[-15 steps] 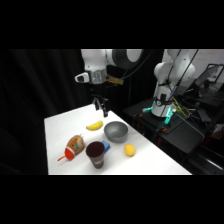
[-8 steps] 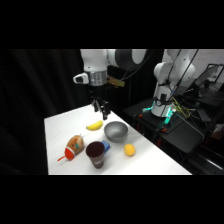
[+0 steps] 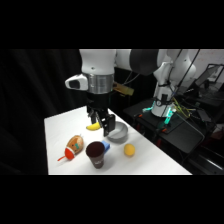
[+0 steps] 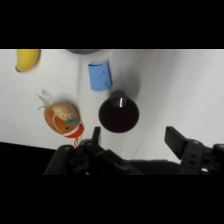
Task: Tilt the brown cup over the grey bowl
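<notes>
Since the earlier frames, the arm is seen lower and nearer the brown cup (image 3: pixel 96 153); the cup itself is unmoved. Left to right on the white table (image 3: pixel 60 125): orange-brown toy (image 3: pixel 74 146), cup by the front edge, blue block (image 4: pixel 100 76), grey bowl (image 3: pixel 119 132), yellow ball (image 3: pixel 129 150). The gripper (image 4: pixel 135 137) is spread wide, nothing held. Approach step is judged in hand; descent around the cup is needed next. Surroundings are dark.
</notes>
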Robot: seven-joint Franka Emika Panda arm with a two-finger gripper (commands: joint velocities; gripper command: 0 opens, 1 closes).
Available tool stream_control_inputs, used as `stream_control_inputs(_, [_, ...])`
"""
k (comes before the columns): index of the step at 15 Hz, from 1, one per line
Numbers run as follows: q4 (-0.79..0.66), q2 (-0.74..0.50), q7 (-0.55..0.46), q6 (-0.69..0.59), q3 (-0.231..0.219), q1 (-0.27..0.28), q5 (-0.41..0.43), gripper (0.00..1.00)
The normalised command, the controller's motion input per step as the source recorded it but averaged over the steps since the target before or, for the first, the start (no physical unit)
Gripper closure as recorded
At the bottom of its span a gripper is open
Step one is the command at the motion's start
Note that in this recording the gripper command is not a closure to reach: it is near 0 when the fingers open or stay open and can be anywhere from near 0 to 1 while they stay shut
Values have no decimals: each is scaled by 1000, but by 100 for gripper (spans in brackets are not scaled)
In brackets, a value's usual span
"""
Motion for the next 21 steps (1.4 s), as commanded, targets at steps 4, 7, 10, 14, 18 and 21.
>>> stream_control_inputs(4, [176,255,83,155,42,124,-75,0])
stream_control_inputs(7, [38,192,55,226,-4,83,-110,0])
stream_control_inputs(10, [-58,148,92,324,-69,66,-175,0])
stream_control_inputs(14, [-39,158,91,329,-122,51,-157,0])
stream_control_inputs(18, [3,120,94,214,-110,56,-98,100])
stream_control_inputs(21, [-3,25,100,109,-85,79,-80,100])
